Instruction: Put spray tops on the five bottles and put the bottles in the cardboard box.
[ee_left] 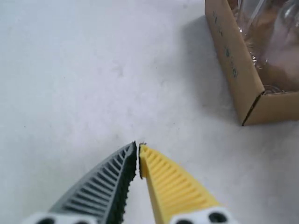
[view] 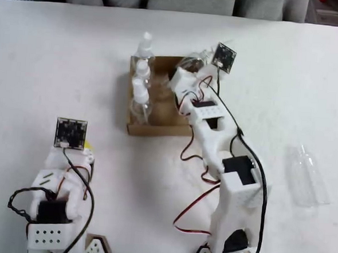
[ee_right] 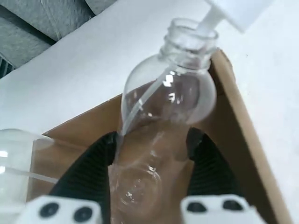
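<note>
In the high view, your right gripper [view: 187, 69] is over the far right part of the cardboard box [view: 157, 128], gripping the held bottle [view: 192, 62]. Three capped bottles [view: 142, 73] stand in a row along the box's left wall. A loose bottle [view: 308, 176] lies on its side on the table [view: 58, 56], well off to the right of the box. Your left gripper [view: 86, 150] sits near the front left, well apart from the box.

In the left wrist view, your left gripper [ee_left: 138, 150] has its grey and yellow tips pressed together with nothing between them, over bare table [ee_left: 70, 70]. A corner of the cardboard box [ee_left: 233, 74] is nearby.

In the right wrist view, your right gripper [ee_right: 154, 140] clamps the held bottle [ee_right: 163, 112] between its black fingers [ee_right: 93, 163], above the cardboard box [ee_right: 245, 126]. The spray top [ee_right: 238, 9] is raised off the neck, with its tube down inside the bottle.
</note>
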Controlling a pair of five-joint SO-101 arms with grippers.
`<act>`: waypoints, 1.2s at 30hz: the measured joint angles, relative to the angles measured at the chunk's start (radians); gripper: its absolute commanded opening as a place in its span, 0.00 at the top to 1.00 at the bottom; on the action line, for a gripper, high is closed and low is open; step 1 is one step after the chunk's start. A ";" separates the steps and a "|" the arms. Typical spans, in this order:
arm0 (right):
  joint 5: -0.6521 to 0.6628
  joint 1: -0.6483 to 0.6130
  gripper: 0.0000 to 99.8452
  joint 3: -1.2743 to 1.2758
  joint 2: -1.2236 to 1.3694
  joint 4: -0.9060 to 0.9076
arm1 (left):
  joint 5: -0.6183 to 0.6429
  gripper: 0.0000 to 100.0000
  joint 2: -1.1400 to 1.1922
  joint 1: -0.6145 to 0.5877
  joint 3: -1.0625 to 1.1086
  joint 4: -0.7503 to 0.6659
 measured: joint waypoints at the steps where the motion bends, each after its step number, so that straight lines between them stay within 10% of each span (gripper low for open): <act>1: 0.005 0.002 0.98 0.002 -0.008 0.000 | 0.000 0.98 0.000 0.000 0.000 0.000; 36: 0.348 0.038 0.98 0.710 -0.927 0.002 | 0.000 0.98 0.000 0.000 0.000 0.000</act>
